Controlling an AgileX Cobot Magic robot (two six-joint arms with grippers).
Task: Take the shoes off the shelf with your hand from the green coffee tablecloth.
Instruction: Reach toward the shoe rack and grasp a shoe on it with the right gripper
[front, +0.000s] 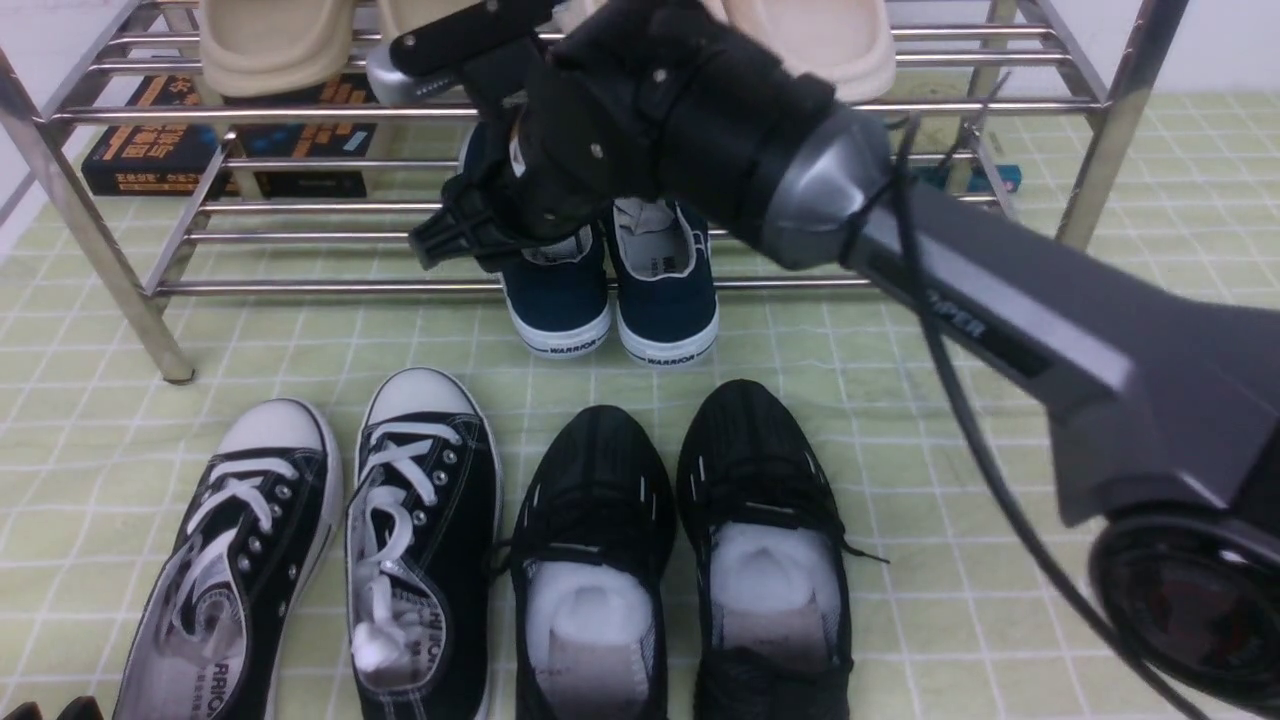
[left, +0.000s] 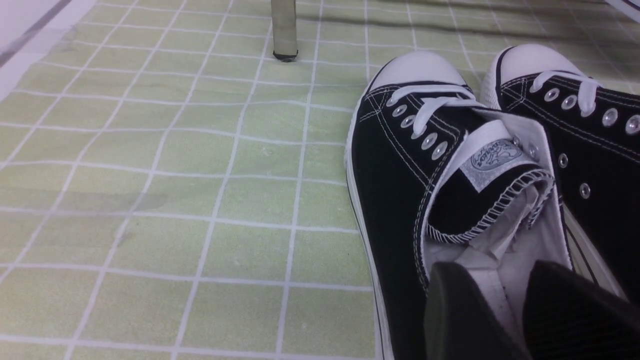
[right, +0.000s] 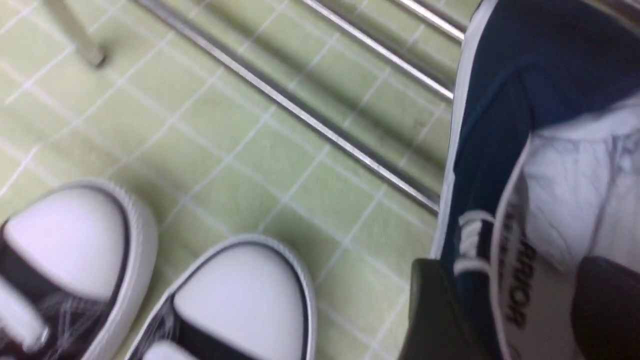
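The navy-blue shoes (front: 610, 305) stand side by side on the lower tier of the silver shelf (front: 300, 287), heels over its front bar. My right gripper (front: 500, 240) is down on the left shoe. In the right wrist view the gripper (right: 512, 272) is open. One finger (right: 432, 305) is outside that shoe (right: 500, 100) and the other is inside, over the grey lining and white paper. The shoe rests on the shelf bars (right: 300, 115). My left gripper (left: 505, 285) hangs slightly open and empty over a black lace-up sneaker (left: 400, 175), low at the front left (front: 50, 710).
Black lace-up sneakers (front: 330, 540) and black mesh trainers (front: 680, 520) stand in a row on the green tablecloth (front: 900, 400) in front of the shelf. Beige slippers (front: 270, 40) sit on the top tier. Dark books (front: 150, 150) lie behind the shelf's left side.
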